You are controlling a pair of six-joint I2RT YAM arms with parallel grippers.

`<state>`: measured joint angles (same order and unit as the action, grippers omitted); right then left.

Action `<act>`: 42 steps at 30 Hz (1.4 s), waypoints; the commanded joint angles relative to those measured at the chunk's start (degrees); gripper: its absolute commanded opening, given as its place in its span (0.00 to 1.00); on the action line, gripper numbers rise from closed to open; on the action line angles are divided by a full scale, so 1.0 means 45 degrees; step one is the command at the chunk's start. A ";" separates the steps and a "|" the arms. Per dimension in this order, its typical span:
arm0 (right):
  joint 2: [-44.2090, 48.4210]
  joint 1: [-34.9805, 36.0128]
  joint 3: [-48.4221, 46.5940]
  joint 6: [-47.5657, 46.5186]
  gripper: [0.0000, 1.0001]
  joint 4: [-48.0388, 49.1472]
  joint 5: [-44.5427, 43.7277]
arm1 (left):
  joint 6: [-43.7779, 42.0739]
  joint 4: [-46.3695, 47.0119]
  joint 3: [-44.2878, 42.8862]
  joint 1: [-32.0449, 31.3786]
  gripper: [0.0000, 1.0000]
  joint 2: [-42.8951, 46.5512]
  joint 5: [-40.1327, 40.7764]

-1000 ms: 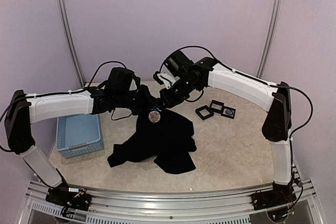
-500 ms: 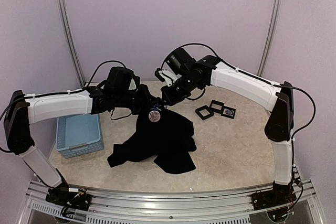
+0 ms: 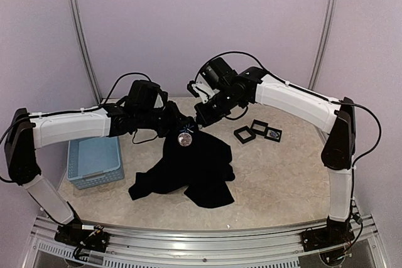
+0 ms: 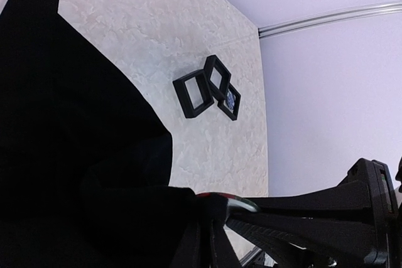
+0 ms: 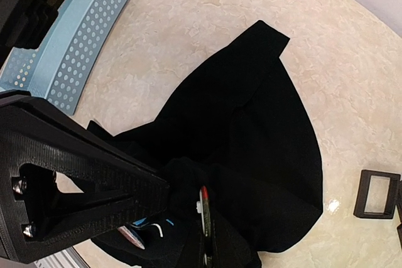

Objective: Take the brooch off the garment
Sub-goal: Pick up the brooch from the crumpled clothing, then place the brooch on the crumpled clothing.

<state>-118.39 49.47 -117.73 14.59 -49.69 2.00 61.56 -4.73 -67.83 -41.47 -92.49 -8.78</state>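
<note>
The light-blue basket stands at the left on the worktop and has no part in this step. The left end effector is clenched on a fold of the garment and holds its top lifted, while the rest lies heaped on the worktop. The brooch, round and shiny, hangs on the lifted cloth between the two arms. The right end effector is clenched too, just beside the brooch. I cannot tell whether it pinches the pin or only cloth. I judge that the detaching itself is in hand. Next, the right side needs a sure hold on the brooch and a pull away from the cloth.
</note>
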 commanded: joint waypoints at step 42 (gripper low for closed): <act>0.4245 -0.1457 0.4663 -0.4741 0.00 0.1280 0.2210 | -0.3803 -0.0108 0.0154 0.0311 0.88 0.1782 -0.0668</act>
<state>-95.81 41.36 -91.92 0.10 -24.69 16.21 46.52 -5.15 -70.24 -40.21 -86.56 -12.51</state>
